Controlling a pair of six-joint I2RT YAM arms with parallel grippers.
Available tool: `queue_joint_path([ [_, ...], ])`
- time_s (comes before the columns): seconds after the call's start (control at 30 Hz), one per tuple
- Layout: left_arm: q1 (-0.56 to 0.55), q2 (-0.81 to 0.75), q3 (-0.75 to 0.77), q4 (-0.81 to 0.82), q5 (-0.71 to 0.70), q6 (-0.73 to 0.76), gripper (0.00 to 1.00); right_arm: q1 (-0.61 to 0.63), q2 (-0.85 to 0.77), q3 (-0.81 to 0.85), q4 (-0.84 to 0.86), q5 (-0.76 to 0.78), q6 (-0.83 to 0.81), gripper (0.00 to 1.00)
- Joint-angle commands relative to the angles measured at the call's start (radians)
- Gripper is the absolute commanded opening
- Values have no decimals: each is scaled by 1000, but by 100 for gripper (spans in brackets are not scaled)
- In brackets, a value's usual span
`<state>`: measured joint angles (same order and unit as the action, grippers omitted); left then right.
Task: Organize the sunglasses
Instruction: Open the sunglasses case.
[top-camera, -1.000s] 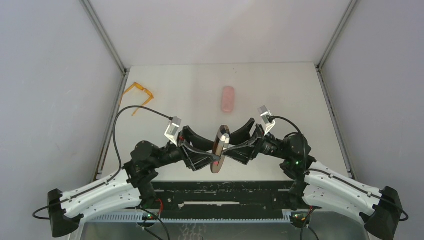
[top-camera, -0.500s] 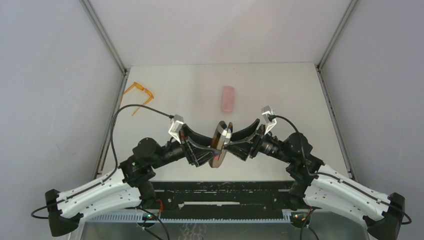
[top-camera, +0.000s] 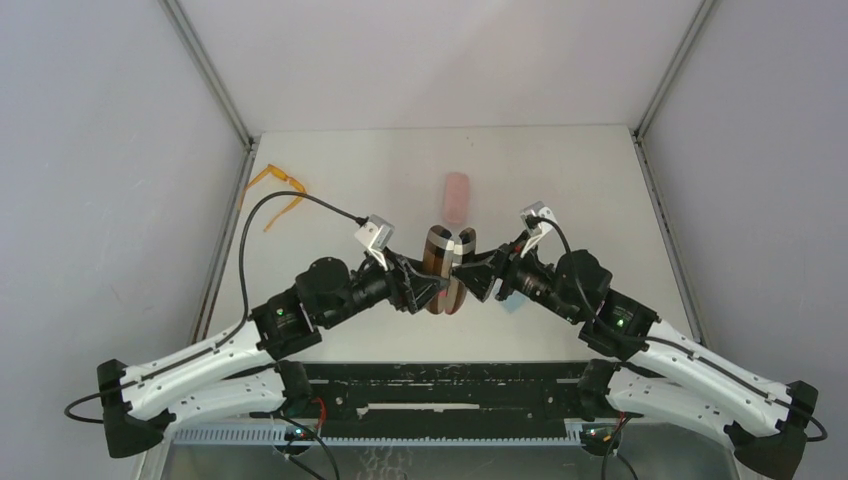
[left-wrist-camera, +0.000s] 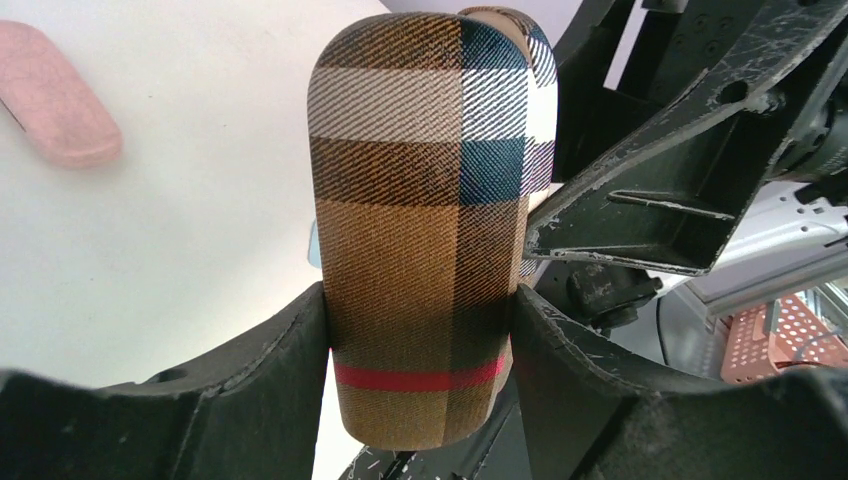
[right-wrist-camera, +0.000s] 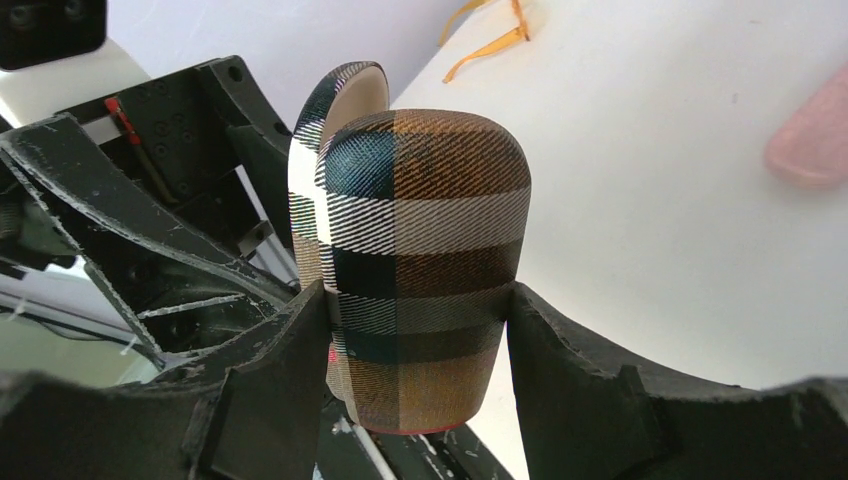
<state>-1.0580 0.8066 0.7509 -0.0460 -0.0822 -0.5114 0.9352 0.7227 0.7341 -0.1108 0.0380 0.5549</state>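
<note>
A brown plaid glasses case (top-camera: 447, 268) is held upright above the table's middle, its two halves slightly parted at the top. My left gripper (left-wrist-camera: 420, 340) is shut on one half (left-wrist-camera: 420, 200). My right gripper (right-wrist-camera: 420, 340) is shut on the other half (right-wrist-camera: 430, 230), and the first half's cream inside (right-wrist-camera: 352, 95) shows behind it. The orange-framed sunglasses (top-camera: 277, 192) lie open at the far left of the table, also seen in the right wrist view (right-wrist-camera: 490, 30). I cannot see what is inside the case.
A pink case (top-camera: 456, 197) lies beyond the plaid case, also in the left wrist view (left-wrist-camera: 55, 95). A bit of light-blue cloth (top-camera: 512, 301) shows under my right gripper. Metal rails run along both table sides.
Both arms have carried the plaid case away from the near edge toward the pink case. The right jaws have closed in on their half, and the halves now stand parted.
</note>
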Motion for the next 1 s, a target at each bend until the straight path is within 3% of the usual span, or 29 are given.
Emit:
queue_joint_path([
  [0.0, 13, -1, 86, -120, -223, 24, 1, -6, -20, 93, -71, 173, -109, 2],
  [0.3, 1, 21, 121, -170, -322, 28, 22, 9, 13, 124, -105, 207, -141, 0],
  [0.5, 1, 3, 109, -157, -304, 36, 53, 8, 17, 122, -94, 197, -135, 0],
  [0.63, 1, -22, 94, -145, -289, 40, 64, 0, 6, 122, -97, 193, -133, 0],
  [0.73, 1, -41, 84, -140, -283, 40, 83, -7, 4, 122, -106, 184, -132, 0],
  [0.97, 2, -111, 47, -178, -328, 31, 97, -27, 44, 147, -184, 224, -197, 0],
])
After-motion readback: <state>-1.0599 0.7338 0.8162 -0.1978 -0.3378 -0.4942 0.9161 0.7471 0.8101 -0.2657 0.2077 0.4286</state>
